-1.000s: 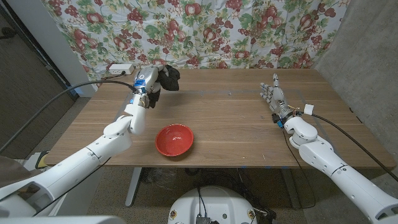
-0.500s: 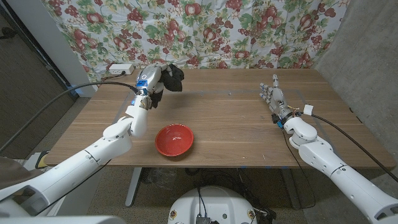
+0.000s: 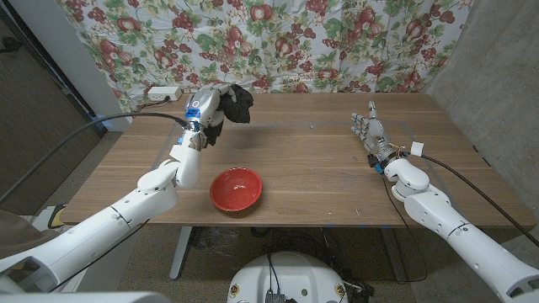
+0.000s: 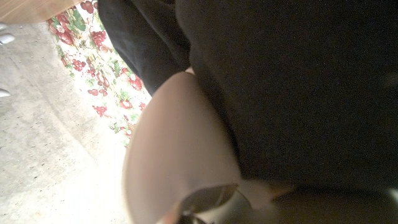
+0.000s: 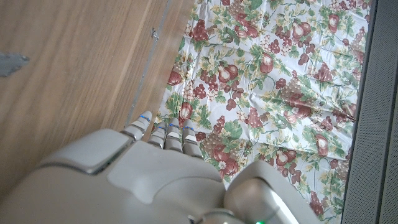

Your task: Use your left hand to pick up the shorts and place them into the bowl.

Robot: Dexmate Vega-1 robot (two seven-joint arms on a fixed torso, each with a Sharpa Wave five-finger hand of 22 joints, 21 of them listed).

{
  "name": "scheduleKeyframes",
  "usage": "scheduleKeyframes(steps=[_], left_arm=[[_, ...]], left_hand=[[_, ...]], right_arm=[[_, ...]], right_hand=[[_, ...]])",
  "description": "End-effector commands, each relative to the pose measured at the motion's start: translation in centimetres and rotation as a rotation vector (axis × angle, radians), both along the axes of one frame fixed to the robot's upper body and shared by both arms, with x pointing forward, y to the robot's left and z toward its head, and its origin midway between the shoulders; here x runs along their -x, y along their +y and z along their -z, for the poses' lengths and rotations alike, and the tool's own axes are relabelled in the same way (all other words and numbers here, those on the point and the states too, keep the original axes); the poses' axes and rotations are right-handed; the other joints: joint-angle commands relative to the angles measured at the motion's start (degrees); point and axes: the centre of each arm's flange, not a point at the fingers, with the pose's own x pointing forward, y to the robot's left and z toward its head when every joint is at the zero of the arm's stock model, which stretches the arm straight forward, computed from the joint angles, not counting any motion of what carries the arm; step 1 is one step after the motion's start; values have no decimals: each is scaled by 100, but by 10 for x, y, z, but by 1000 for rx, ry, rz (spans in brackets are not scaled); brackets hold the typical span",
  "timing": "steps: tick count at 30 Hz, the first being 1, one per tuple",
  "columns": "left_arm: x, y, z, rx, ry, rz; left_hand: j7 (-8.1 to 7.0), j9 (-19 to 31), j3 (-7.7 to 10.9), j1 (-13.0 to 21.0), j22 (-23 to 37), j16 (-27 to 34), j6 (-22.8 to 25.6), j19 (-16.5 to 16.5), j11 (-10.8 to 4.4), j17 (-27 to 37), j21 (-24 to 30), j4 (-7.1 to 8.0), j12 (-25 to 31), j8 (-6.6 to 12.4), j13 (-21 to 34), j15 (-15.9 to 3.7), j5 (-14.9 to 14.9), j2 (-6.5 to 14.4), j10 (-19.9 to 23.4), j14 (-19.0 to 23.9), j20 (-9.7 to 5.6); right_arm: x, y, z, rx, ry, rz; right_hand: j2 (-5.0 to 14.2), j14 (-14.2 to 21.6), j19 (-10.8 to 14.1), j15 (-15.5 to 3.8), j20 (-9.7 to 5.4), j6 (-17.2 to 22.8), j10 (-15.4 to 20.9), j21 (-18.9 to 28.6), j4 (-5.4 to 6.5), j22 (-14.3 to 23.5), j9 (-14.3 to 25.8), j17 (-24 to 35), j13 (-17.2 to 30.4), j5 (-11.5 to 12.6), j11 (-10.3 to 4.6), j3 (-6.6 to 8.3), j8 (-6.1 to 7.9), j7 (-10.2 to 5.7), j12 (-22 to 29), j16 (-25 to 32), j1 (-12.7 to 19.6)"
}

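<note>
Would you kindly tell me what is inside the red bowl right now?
Nothing: the red bowl shows only its bare inside. The black shorts hang from the left hand, farther back over the table.

Left wrist view: the shorts (image 4: pixel 292 87) press against the lens as a dark, blurred mass cut off by the frame. Head view: the left hand (image 3: pixel 208 109) has its fingers buried in the fabric; grip undiscernible.
</note>
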Motion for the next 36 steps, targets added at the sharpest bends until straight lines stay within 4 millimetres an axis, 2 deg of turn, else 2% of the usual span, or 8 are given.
scheduleKeyframes(steps=[1, 9, 10, 11, 23, 36], left_arm=[[12, -7, 7, -40, -35, 21], [25, -6, 12, -68, -49, 16], [26, -6, 12, -68, -53, 15], [27, -5, 13, -71, -52, 13], [37, -8, 22, -78, -36, 32], [39, -21, 25, -122, -7, 73]], left_hand=[[7, 10, 142, 149, 3292, 856, 33, 310, 10, 1741, 416, 153, 35, 53, 33, -936, -15, 202, 45, 323, -1348], [34, 0, 132, 134, 3235, 897, 175, 377, 36, 1741, 369, 161, 51, 105, 12, -870, -27, 179, 134, 370, -1348], [46, -128, 236, 77, 3062, 864, 341, 581, 117, 1644, 284, 233, 40, 75, -55, -886, 111, 36, 233, 491, -1290], [56, -176, 209, 71, 3075, 829, 334, 559, 41, 1585, 306, 232, 15, 47, -99, -887, 84, 41, 262, 543, -1354], [57, -171, 203, 67, 3065, 842, 367, 567, 43, 1590, 295, 236, 23, 63, -98, -875, 80, 41, 281, 547, -1359], [56, -170, 201, 71, 3065, 845, 377, 569, 43, 1591, 296, 233, 24, 68, -98, -884, 78, 40, 285, 551, -1356]], right_arm=[[-3, 2, 4, -7, 12, -13], [-4, 5, 1, 3, 10, -13], [-4, 5, 1, 2, 10, -12], [-4, 4, 1, 3, 12, -11], [-1, 2, 0, 4, 4, -7], [-2, -4, -1, 12, 13, -4]], right_hand=[[46, -13, 34, -9, -12, 33, 55, -36, 2, 30, 10, 17, 23, 15, -4, 31, -3, 14, -15, -5, 0], [47, -13, 36, -17, -13, 37, 49, -35, 1, 30, 10, 17, 23, 15, 7, 33, -2, 10, -19, -5, 2], [47, -15, 36, -15, -13, 38, 46, -36, 1, 30, 10, 17, 23, 15, 7, 33, -1, 12, -20, -6, 2], [47, -15, 37, -14, -13, 39, 45, -35, 1, 30, 10, 17, 23, 15, -1, 34, -1, 14, -21, -6, 3], [47, -19, 36, -13, -13, 38, 41, -36, 0, 30, 10, 17, 22, 14, 5, 37, -3, 13, -23, -7, 5], [47, -21, 33, -7, -11, 37, 47, -38, -2, 30, 10, 16, 22, 12, -5, 39, -4, 18, -22, -7, 7]])
